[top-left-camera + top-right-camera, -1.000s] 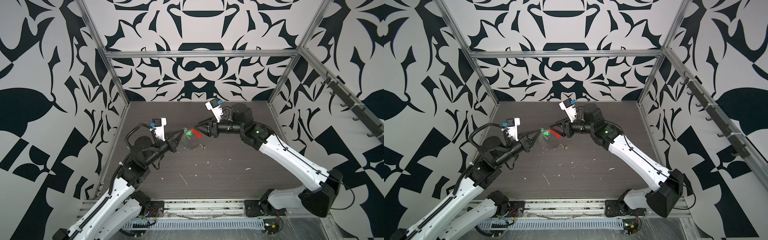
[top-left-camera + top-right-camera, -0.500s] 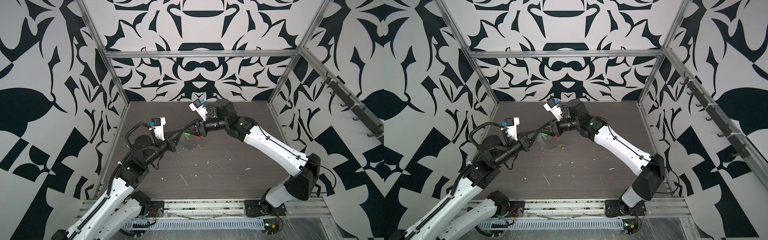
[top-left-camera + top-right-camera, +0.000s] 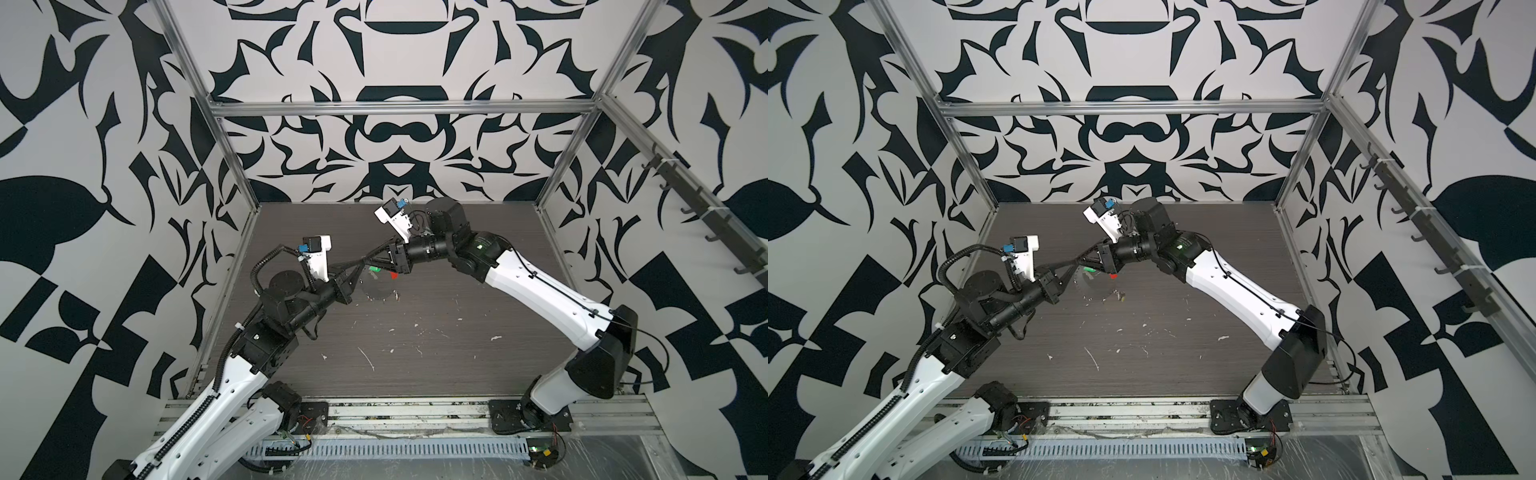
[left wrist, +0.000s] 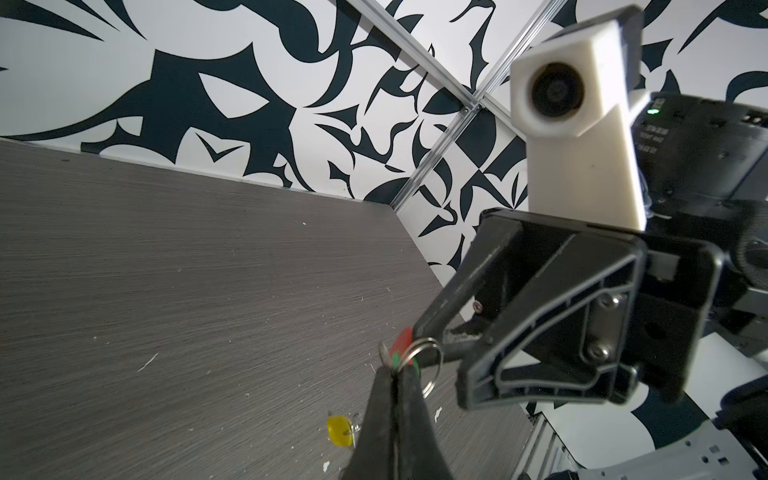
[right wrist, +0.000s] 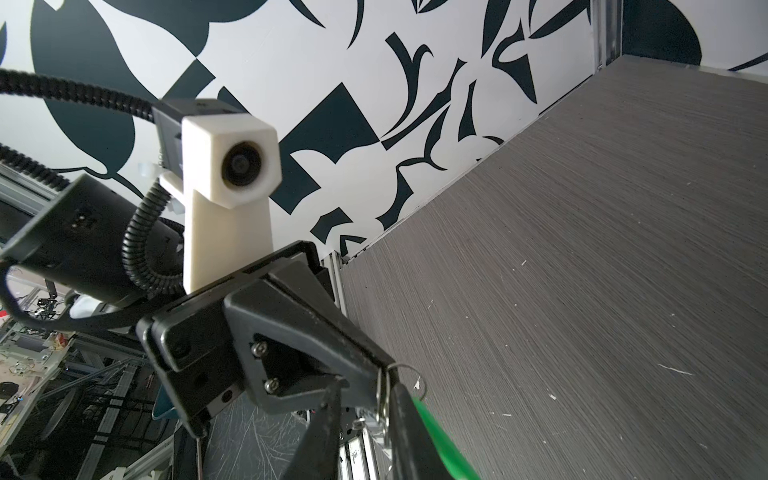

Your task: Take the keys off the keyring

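Ideally, left tool (image 4: 395,374), clamped on the thin grey metal red-sleeved keyring (image 4: 402,341), holds rigid while right tool (image 4: 436,349), jaws part-spread, nips the green plastic-headed key (image 5: 440,436) squarely.

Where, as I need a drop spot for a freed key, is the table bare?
Bare: the front strip of the table between the white flecks and the rail; the rear right corner behind the right arm. Crowded: left of centre toward the back, around the keyring and the yellow key near it.
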Available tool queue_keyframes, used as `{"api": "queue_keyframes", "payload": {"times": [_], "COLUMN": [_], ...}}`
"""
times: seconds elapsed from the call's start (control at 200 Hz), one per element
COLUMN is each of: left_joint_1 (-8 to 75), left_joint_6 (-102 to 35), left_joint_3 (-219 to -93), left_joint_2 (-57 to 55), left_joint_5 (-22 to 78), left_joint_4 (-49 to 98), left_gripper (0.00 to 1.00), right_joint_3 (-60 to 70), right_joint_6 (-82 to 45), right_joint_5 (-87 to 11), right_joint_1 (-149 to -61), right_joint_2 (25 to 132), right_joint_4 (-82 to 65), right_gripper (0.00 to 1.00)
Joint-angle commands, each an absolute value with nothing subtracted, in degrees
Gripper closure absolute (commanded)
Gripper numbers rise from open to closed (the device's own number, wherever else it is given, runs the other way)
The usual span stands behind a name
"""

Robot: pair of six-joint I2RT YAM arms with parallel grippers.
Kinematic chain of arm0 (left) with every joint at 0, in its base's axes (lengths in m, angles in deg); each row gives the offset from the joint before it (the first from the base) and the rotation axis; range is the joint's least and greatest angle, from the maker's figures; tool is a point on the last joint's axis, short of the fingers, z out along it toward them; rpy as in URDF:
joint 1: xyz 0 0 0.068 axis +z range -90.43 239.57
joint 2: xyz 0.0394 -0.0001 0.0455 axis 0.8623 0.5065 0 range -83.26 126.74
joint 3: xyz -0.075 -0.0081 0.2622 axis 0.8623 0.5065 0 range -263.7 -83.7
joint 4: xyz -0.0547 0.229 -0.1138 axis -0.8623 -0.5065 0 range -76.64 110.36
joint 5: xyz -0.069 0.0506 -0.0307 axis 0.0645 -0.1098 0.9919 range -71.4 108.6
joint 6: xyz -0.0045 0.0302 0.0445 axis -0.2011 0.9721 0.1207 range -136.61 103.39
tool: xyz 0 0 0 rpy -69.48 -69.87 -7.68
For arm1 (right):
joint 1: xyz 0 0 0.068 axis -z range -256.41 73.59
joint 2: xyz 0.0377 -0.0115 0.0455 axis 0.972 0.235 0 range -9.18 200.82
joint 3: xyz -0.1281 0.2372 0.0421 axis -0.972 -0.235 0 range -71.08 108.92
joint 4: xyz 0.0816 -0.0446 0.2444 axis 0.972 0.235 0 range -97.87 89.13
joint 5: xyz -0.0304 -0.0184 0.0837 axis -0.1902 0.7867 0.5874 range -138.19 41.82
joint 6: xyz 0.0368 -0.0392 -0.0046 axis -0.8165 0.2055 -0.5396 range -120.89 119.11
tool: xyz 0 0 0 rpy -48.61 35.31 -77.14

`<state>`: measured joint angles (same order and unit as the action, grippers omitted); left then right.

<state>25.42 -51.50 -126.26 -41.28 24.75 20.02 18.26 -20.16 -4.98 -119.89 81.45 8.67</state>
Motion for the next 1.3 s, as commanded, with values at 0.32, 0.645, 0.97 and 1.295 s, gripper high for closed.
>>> {"api": "queue_keyframes", "payload": {"times": [0.32,0.645,0.97,1.295], "left_joint_1": [25.29,25.29,25.29,25.29], "left_joint_6": [-51.83,-51.99,-48.89,-45.02], "left_joint_3": [-127.78,-126.50,-121.94,-117.71], "left_joint_2": [-42.12,-44.13,-48.47,-47.93], "left_joint_5": [25.09,23.98,23.86,30.72], "left_joint_4": [20.77,21.14,25.50,35.11], "left_gripper": [1.00,0.50,0.37,0.32], "right_joint_3": [21.16,21.36,16.64,16.01], "right_joint_6": [-18.15,-14.08,-9.59,-8.53], "right_joint_5": [-7.74,-7.28,7.84,19.79], "right_joint_1": [-120.36,-119.12,-113.60,-111.70], "right_joint_2": [81.11,79.15,75.85,75.15], "right_joint_4": [8.90,11.41,6.76,5.43], "right_gripper": [1.00,1.00,1.00,1.00]}}
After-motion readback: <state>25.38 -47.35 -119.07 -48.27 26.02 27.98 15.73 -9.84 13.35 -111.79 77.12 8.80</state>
